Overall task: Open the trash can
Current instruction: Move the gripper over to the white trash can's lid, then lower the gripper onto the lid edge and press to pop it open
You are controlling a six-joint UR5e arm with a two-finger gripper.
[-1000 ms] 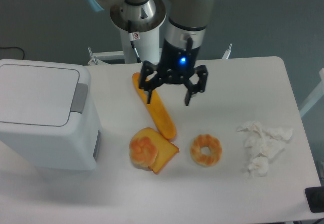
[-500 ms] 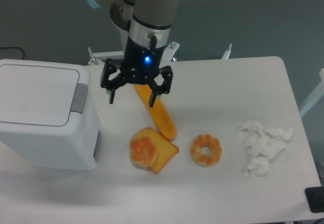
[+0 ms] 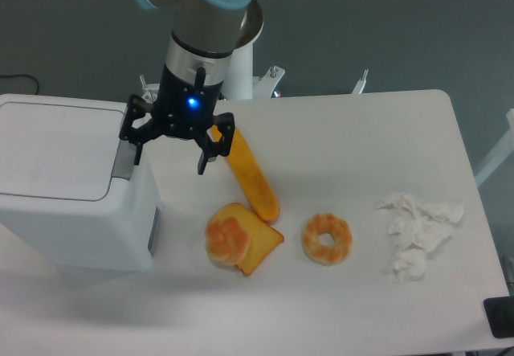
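Presently, fixed camera: trash can [image 3: 68,183], white, lid down, at the table's [image 3: 361,131] left edge; tool [image 3: 169,157] spread wide and empty, one finger over the can's grey push tab [image 3: 124,157], likely placed to press it. Elsewhere: long bread loaf [image 3: 250,175], toast with bun [image 3: 238,238], doughnut [image 3: 327,239], crumpled tissue [image 3: 418,231], all apart from the can.

trash can [image 3: 64,187]: we see white, grey tab
gripper [image 3: 169,157]: black, blue light
baguette [image 3: 250,178]: orange
doughnut [image 3: 327,239]: orange-cream
tissue [image 3: 418,231]: white
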